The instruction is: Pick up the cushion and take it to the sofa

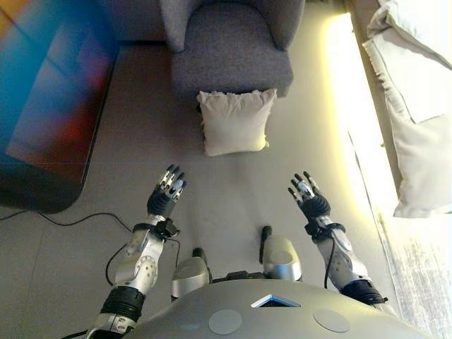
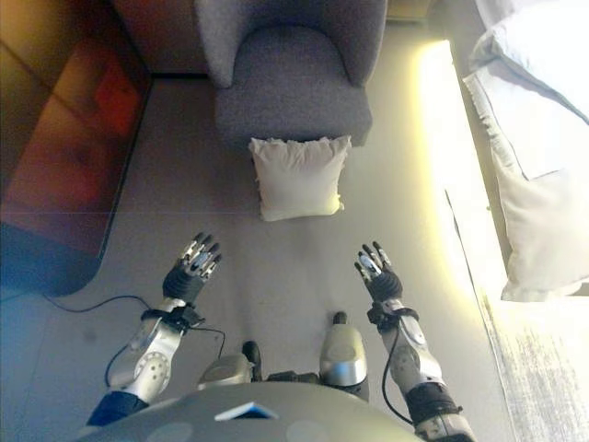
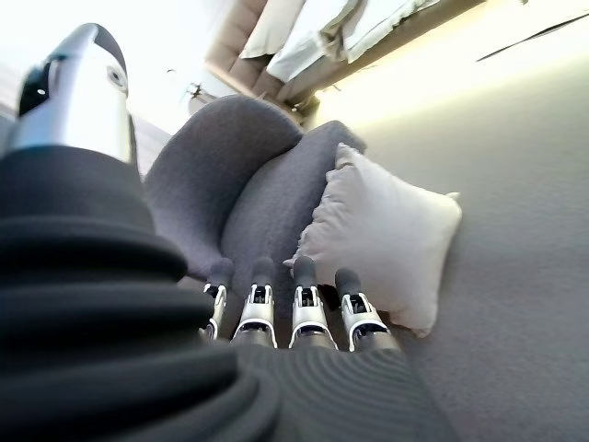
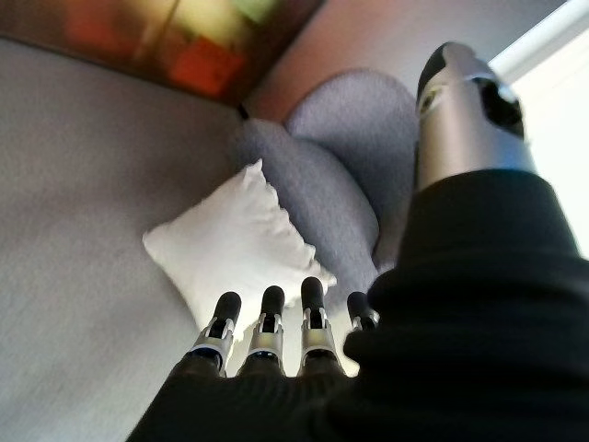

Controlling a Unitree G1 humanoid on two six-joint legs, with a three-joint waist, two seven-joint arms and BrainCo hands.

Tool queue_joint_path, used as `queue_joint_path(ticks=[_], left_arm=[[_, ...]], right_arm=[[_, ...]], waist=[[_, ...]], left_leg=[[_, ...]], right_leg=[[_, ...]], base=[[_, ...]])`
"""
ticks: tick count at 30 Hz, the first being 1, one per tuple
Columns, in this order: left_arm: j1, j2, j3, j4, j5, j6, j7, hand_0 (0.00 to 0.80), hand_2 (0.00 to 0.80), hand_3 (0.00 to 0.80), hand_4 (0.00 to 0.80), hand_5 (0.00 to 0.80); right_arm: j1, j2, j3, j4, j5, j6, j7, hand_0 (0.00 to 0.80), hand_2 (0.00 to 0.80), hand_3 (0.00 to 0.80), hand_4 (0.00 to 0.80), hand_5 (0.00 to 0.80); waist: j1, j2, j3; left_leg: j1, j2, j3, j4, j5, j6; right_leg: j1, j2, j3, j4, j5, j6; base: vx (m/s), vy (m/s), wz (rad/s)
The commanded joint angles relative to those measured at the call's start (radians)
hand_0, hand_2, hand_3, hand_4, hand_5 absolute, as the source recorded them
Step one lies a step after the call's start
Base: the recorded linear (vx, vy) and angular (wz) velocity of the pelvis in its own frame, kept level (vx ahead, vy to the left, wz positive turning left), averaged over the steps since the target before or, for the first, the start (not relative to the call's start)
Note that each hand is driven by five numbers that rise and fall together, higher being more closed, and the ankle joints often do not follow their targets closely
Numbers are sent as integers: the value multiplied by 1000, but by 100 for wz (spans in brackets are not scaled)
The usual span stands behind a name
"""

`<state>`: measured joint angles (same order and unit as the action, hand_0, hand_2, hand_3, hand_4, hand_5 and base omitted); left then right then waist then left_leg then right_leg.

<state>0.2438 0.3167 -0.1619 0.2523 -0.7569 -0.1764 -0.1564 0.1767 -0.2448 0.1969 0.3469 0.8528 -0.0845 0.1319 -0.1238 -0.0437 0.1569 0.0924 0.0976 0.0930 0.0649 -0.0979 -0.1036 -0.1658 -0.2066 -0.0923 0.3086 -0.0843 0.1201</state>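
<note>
A cream cushion (image 1: pixel 235 121) stands on the grey floor, leaning against the front of a grey armchair (image 1: pixel 231 53). It also shows in the wrist views as the cushion (image 3: pixel 386 235) and the cushion (image 4: pixel 232 244). My left hand (image 1: pixel 166 192) hovers over the floor short of the cushion and to its left, fingers straight and empty. My right hand (image 1: pixel 308 195) hovers at the same distance on the cushion's right, also open and empty. Neither hand touches the cushion.
A bed with white bedding (image 1: pixel 417 106) runs along the right side, with a lit strip (image 1: pixel 349 113) at its base. A dark low cabinet with a glossy surface (image 1: pixel 49 106) stands at the left. Bare grey floor lies between the hands and the cushion.
</note>
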Motion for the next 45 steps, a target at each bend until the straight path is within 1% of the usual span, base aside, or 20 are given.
queue_joint_path(ticks=[1,4,6,9,12,14,18,21,24,26,27,30,32,33,34,36,37,41,43,45], left_arm=[[21,25,28,-130,-33,4,23,0,0,0,0,0],[-15,2,8,-130,-34,3,86,0,0,0,0,0],[-40,-3,-8,-125,-31,6,112,0,0,0,0,0],[-58,-3,-22,-108,-4,11,142,0,0,0,0,0],[-74,10,-25,-114,-28,14,131,0,0,0,0,0],[-72,16,-26,-129,-27,5,114,0,0,0,0,0],[-18,15,-12,-157,4,-13,102,0,0,0,0,0],[31,13,15,-166,-10,-32,93,0,0,0,0,0],[55,10,37,-166,-31,-52,80,0,0,0,0,0],[45,13,43,-158,-40,-62,76,0,0,0,0,0],[38,21,46,-157,-46,-61,82,0,0,0,0,0],[17,33,53,-149,-46,-39,105,0,0,0,0,0],[9,48,53,-136,-24,-29,100,0,0,0,0,0],[5,56,51,-129,-2,-22,108,0,0,0,0,0],[-2,67,49,-128,-10,-11,104,0,0,0,0,0],[-19,79,55,-127,-1,8,90,0,0,0,0,0],[-28,80,59,-124,12,8,87,0,0,0,0,0],[-18,89,102,-131,-3,-3,70,0,0,0,0,0],[3,94,117,-146,-20,-23,63,0,0,0,0,0],[20,94,118,-154,-15,-38,53,0,0,0,0,0]], right_arm=[[2,-11,3,-88,-6,12,16,0,0,0,0,0],[-8,-29,14,-68,-6,4,32,0,0,0,0,0],[-13,-34,16,-55,1,-6,32,0,0,0,0,0],[-10,-29,14,-36,13,-12,41,0,0,0,0,0],[11,-28,12,-49,2,-9,27,0,0,0,0,0],[26,-30,21,-54,6,-27,28,0,0,0,0,0],[51,-36,29,-50,29,-47,57,0,0,0,0,0],[59,-46,23,-45,43,-21,87,0,0,0,0,0],[60,-50,28,-33,25,-13,108,0,0,0,0,0],[46,-49,38,-31,23,-13,104,0,0,0,0,0],[41,-49,46,-31,27,-14,96,0,0,0,0,0],[37,-25,50,-36,37,6,68,0,0,0,0,0],[24,-4,55,-18,45,1,55,0,0,0,0,0],[15,9,58,-16,49,-4,42,0,0,0,0,0],[13,18,64,-30,57,-8,39,0,0,0,0,0],[14,31,72,-45,34,-32,40,0,0,0,0,0],[6,37,73,-39,33,-34,37,0,0,0,0,0],[0,47,62,-38,18,-11,38,0,0,0,0,0],[10,37,63,-57,23,-10,56,0,0,0,0,0],[12,30,55,-65,30,-13,66,0,0,0,0,0]], waist=[[-34,-2,-80],[-35,-14,-100],[-22,-31,-98],[2,-31,-79],[29,-11,-50],[62,13,-28],[144,31,-6],[179,38,-12],[196,54,-16],[203,64,-14],[209,60,-15],[224,52,-32],[241,32,-52],[247,28,-65],[240,35,-72],[230,48,-76],[226,48,-74],[198,37,-44],[162,23,-23],[131,0,-11]], left_leg=[[123,99,-8,272,108,-7],[54,104,-13,480,207,-20],[-37,97,-11,570,217,-7],[-132,87,17,506,196,27],[-217,114,64,332,259,21],[-272,126,61,174,299,0],[-370,126,19,-93,377,-25],[-420,126,-27,-141,385,-29],[-458,152,-11,-145,415,-42],[-446,163,-10,-120,395,-38],[-440,154,-9,-113,351,-24],[-466,99,-48,66,336,-4],[-468,57,-26,100,287,44],[-449,34,-16,97,265,66],[-415,20,-5,88,248,81],[-364,-2,20,84,215,106],[-343,-12,34,85,200,110],[-254,-48,47,90,150,109],[-189,-64,26,86,104,99],[-152,-87,-2,92,46,97]], right_leg=[[-90,37,58,-184,276,11],[-41,81,49,-178,228,-62],[1,88,42,-176,200,-93],[54,109,30,-164,145,-105],[111,131,23,-169,89,-99],[153,140,12,-176,54,-83],[280,153,54,-202,-15,-60],[342,148,90,-197,-82,-60],[381,138,94,-183,-139,-56],[396,122,102,-146,-180,-43],[402,103,106,-119,-184,-35],[436,36,112,-15,-146,6],[446,-17,93,81,7,30],[430,-41,89,177,130,42],[379,-49,88,268,204,47],[283,-92,42,364,264,38],[239,-110,17,362,258,32],[129,-131,-86,135,212,8],[47,-107,-77,-33,230,9],[2,-89,-29,-164,267,32]], base=[[358,-240,4],[335,-253,-8],[318,-192,-20],[298,-11,-7],[231,116,4],[351,164,30],[528,83,11],[606,123,-42],[584,228,-71],[520,284,-86],[550,322,-86],[539,343,-70],[457,330,-15],[465,397,3],[443,386,-3],[395,329,2],[344,241,3],[315,24,-14],[310,-97,-28],[350,-116,6]])
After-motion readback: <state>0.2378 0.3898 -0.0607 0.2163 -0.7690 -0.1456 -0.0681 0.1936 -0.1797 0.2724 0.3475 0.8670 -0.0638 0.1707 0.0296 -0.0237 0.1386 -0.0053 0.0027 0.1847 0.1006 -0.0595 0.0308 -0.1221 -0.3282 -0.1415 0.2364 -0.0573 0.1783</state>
